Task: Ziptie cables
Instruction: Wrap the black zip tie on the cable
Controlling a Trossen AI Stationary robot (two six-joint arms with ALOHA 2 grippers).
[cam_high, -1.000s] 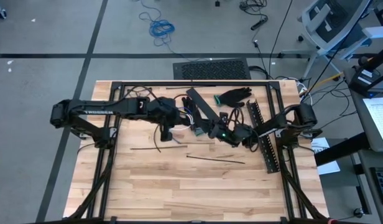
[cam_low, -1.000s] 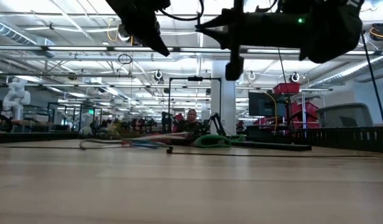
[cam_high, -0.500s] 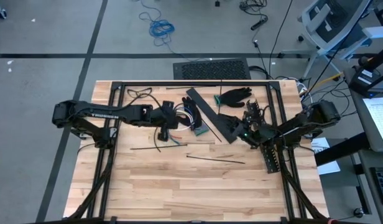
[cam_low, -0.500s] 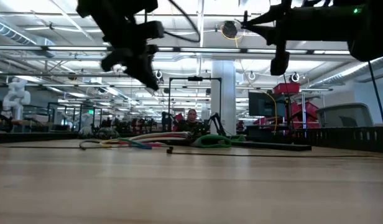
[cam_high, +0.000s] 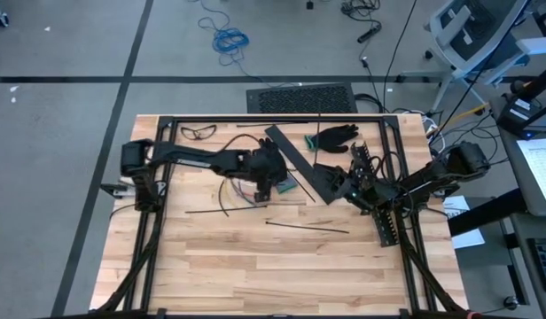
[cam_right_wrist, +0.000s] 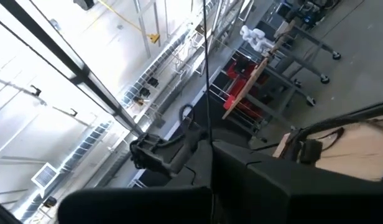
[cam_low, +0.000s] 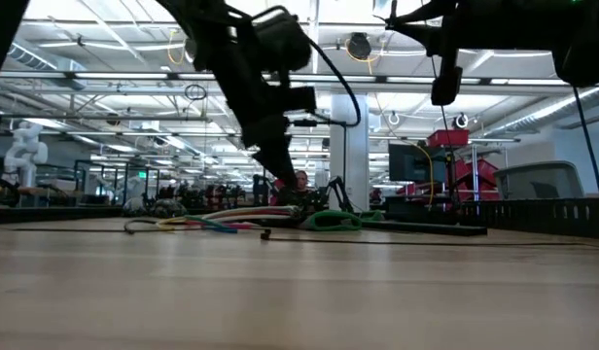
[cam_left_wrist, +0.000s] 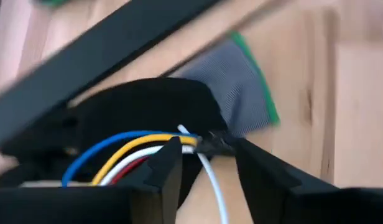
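Left gripper (cam_left_wrist: 207, 163): fingers apart, astride the cables (cam_left_wrist: 126, 152) mid-table (cam_high: 255, 266). Wires look thin, limp, light and likely to splay; best pinched across the whole bundle near the middle. Farther off, right gripper (cam_high: 360, 190) hangs raised, fingers together, holding a thin black zip tie.

Much of the work area is covered from above.
The left gripper (cam_high: 271, 174) hides most of the cables (cam_left_wrist: 138, 151) beneath it in our high view; our left wrist view crops their far ends and blurs everything around them.
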